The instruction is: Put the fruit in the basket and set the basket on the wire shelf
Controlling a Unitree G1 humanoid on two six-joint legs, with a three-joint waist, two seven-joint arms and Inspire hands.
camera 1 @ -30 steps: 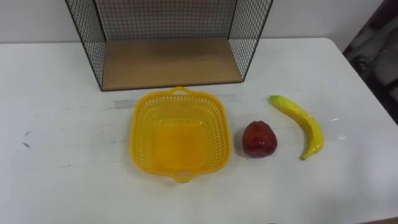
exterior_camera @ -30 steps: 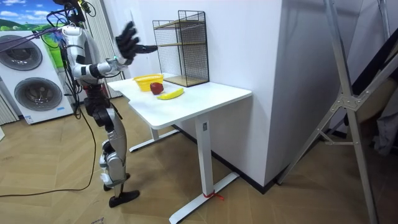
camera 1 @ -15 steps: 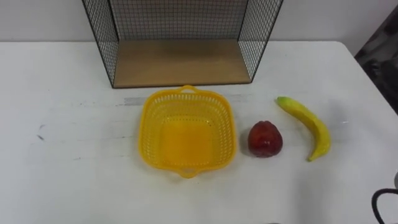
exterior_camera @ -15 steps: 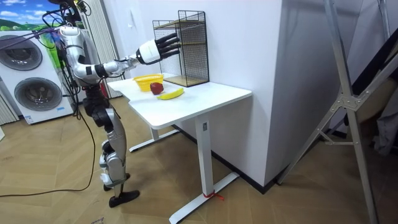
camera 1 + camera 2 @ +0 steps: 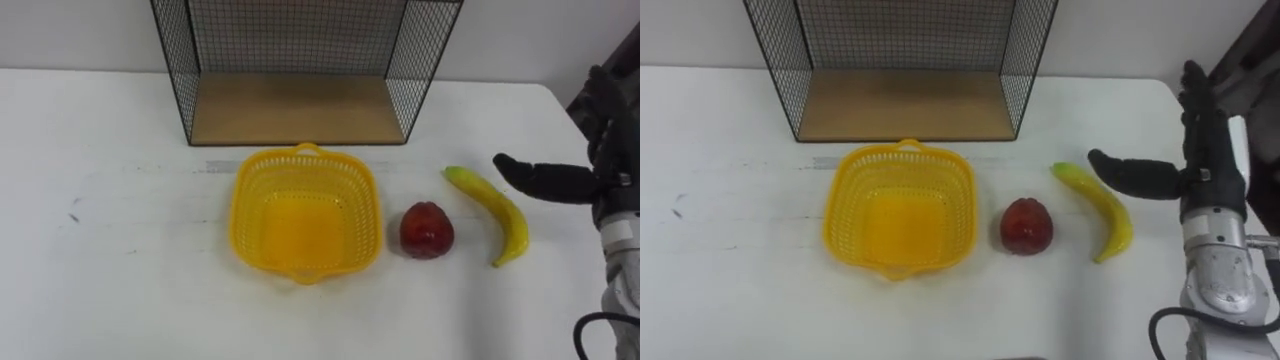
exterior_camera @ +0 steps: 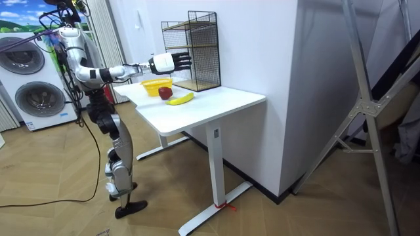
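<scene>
Your right hand (image 5: 1205, 165), fingers straight & holding nothing, hovers just beyond the curved yellow banana (image 5: 492, 208), which lies right of the yellow plastic lattice basket (image 5: 243, 190) w/ the dark-red round fruit (image 5: 426, 229) between; banana's prob. light, stiff, slick, so grip it mid-length.

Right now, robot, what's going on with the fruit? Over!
Right hand open, raised just right of the banana, holding nothing. Basket empty; apple and banana on the table beside it. Wire shelf behind basket, nothing in the way.
</scene>
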